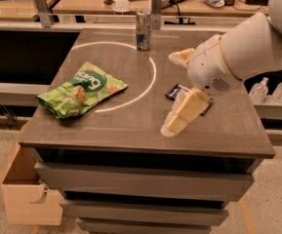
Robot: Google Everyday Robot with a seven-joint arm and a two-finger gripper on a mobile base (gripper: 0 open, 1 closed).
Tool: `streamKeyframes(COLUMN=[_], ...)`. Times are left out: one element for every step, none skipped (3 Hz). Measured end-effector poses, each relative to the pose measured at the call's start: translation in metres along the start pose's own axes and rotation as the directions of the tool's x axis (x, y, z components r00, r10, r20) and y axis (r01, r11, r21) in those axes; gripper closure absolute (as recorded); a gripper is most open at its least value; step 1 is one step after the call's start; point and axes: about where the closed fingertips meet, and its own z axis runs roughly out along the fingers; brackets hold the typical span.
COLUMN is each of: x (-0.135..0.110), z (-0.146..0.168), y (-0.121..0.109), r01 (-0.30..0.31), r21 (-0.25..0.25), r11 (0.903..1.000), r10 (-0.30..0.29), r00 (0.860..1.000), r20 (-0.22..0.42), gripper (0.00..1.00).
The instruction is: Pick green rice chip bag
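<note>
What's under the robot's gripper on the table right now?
The gripper, jaws open, hangs over the table at its right side. Under it lies a dark blue wrapper, mostly covered; only its edges show. The green rice chip bag lies apart, to the left.

Cream claw (170, 93) above grey table (130, 128); light-green bag (67, 99), dark-green logo (92, 82).

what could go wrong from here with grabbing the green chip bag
1. The gripper, open, hangs over the right half of the table. The dark wrapper lies partly hidden behind it; a low sweep might drag that along.
2. The green rice chip bag lies flat near the left edge, so a sideways push might slide it off.
</note>
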Motion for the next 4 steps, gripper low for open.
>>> streamKeyframes(x=[-0.012, -0.040, -0.058, -0.071], z=[0.029, 0.083, 0.120, 0.162], y=[-0.018, -0.046, -0.057, -0.070], r01=[-0.028, -0.024, -0.009, 0.015], r21=[0.035, 0.000, -0.041, -0.079], r11=[0.9990, 0.9997, 0.9991, 0.9968], r10=[0.026, 0.024, 0.013, -0.007], r00=[0.999, 0.996, 0.994, 0.994], r20=[0.045, 0.090, 0.106, 0.106], gripper=[0.00, 0.00, 0.00, 0.00])
